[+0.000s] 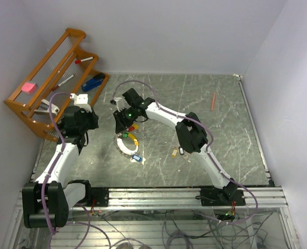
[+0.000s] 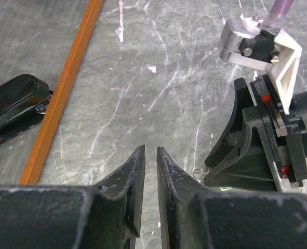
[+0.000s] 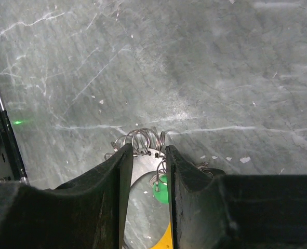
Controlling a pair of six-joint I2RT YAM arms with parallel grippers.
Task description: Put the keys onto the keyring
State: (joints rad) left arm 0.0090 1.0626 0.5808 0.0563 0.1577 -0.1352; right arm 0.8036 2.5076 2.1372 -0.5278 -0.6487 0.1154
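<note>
About to pinch the keyring [image 3: 148, 167] by its silvery part: right tool [image 3: 148, 149], narrow. Green key [image 3: 161, 187] sits at the ring. Left tool [image 2: 150, 155] nearly closed, empty, left of the keyring. Yellow key [image 1: 175, 152] loose on table [image 1: 221, 155], well right of it. Step, likely: steadying the ring. Next: fetch and thread a loose key.

top: overhead, far, whole table [image 1: 221, 104] | wrists: close, low, angled down | right wrist+top share keyring [image 1: 127, 143]

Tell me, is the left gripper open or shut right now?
Shut and empty. The left gripper has its fingers almost together, and only table shows through the slim gap.
</note>
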